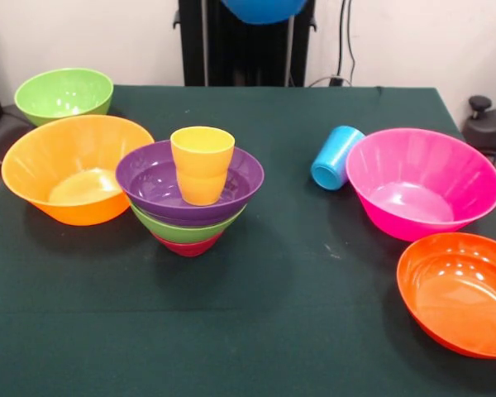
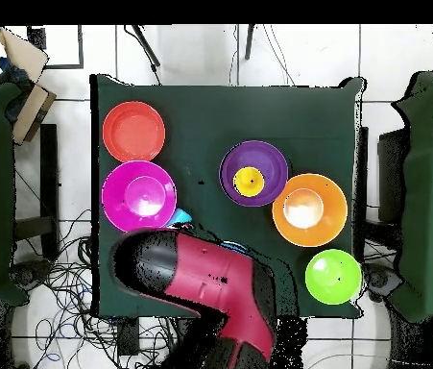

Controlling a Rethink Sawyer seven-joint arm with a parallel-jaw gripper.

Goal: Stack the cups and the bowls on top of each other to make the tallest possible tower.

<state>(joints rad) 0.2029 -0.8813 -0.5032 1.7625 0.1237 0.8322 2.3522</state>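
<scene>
Covering the table (image 1: 256, 331), dark green cloth (image 2: 210, 106).

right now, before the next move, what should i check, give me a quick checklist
1. Tower steady: ok. The purple bowl sits level on the green and crimson ones.
2. Yellow cup upright in the purple bowl: ok.
3. Grip on the blue bowl: cannot tell. Only its underside shows at the top edge of the front view.
4. Blue cup ready to stack: not ok. It lies on its side beside the pink bowl.
5. Spare bowls upright, apart from the tower: ok for the pink, orange bowl, green bowl and red-orange bowl.
</scene>
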